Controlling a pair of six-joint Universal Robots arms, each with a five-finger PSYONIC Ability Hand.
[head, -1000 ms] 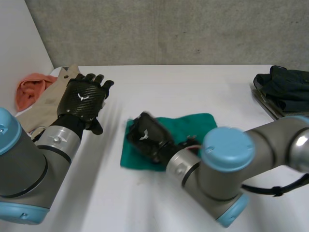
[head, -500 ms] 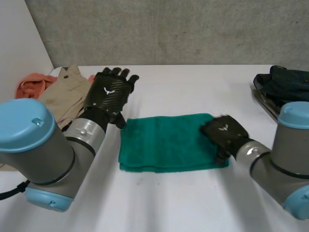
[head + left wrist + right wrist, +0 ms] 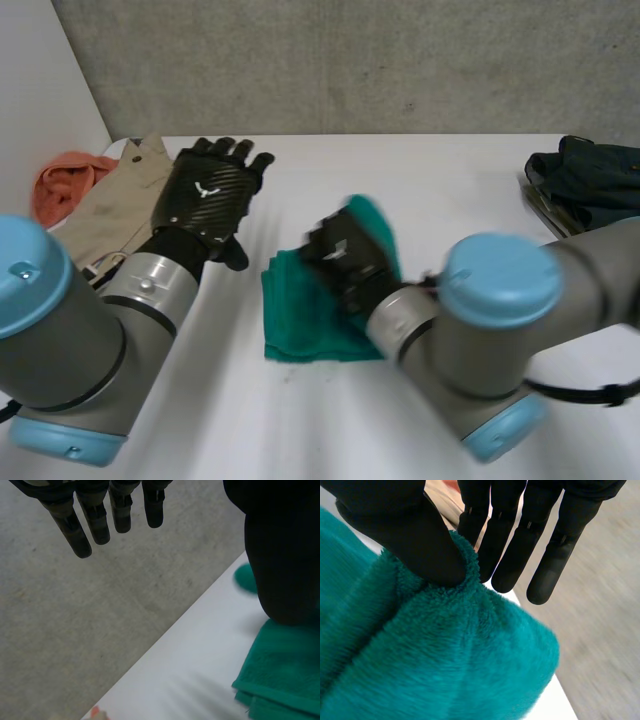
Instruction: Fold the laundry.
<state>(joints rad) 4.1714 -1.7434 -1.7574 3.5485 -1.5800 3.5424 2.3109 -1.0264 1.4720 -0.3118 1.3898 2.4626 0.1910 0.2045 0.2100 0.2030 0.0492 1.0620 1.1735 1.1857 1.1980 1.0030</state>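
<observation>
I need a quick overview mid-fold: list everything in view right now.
green towel: one, teal green, middle of the table, part of it lifted by the right hand
beige garment: one, beige, left side of the table, beside the left hand
orange cloth: one, salmon orange, far left, next to the beige garment
dark clothes: one pile, near black, right edge of the table
table: one, white
left hand: one, black, open, left of the green towel
right hand: one, black, pinching the green towel between thumb and fingers
</observation>
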